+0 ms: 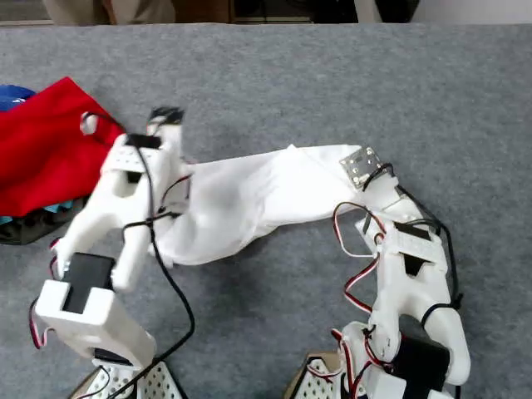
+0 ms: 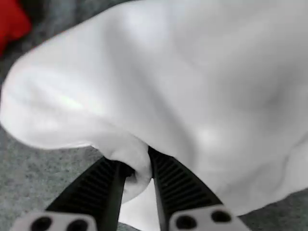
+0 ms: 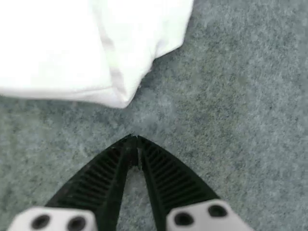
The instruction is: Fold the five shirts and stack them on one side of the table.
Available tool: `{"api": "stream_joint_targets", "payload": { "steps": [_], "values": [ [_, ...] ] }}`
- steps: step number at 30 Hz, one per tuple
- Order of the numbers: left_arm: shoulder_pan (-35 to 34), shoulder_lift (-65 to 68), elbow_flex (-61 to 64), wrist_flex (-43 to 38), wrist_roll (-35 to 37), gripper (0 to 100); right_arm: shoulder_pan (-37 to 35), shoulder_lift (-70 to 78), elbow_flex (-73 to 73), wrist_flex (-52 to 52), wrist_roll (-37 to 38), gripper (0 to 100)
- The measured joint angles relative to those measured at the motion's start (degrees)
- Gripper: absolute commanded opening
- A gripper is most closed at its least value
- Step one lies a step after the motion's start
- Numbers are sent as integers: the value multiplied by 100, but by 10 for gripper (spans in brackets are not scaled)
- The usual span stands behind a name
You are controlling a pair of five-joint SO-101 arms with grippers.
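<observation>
Right gripper (image 3: 134, 142) is clenched on nothing, low over the grey table (image 1: 332, 83), just off the right end of the white shirt (image 1: 249, 195). Left gripper (image 2: 138, 164) pinches a fold at that shirt's left end. The shirt lies bunched into a long band mid-table, its long axis running left-right and angled slightly farther away toward the right. Farther off at the left edge, a red shirt (image 1: 41, 158) tops a pile of darker clothes.

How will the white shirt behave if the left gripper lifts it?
Probably floppy: the white shirt lies in soft rumpled folds and bunches in the left gripper. Held at one point, the rest would likely sag and drag across the table.
</observation>
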Motion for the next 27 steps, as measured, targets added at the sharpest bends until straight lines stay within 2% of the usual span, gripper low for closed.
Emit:
{"api": "stream_joint_targets", "payload": {
  "steps": [4, 11, 14, 22, 27],
  "values": [
    [712, 0, -853, 422, -9, 19, 185, -9, 0, -141, -264, 2],
    [1987, 105, -1987, 413, 193, 19, 396, -9, 0, -387, -545, 2],
    [2356, 325, -2145, -79, 211, 19, 554, -9, 0, -466, -809, 2],
    [2673, 1187, -2171, -1574, 211, 19, 615, -9, 0, -466, -879, 2],
    [2796, 1670, -2716, -1952, 457, 19, 615, -9, 0, -466, -897, 2]
  ]
}}
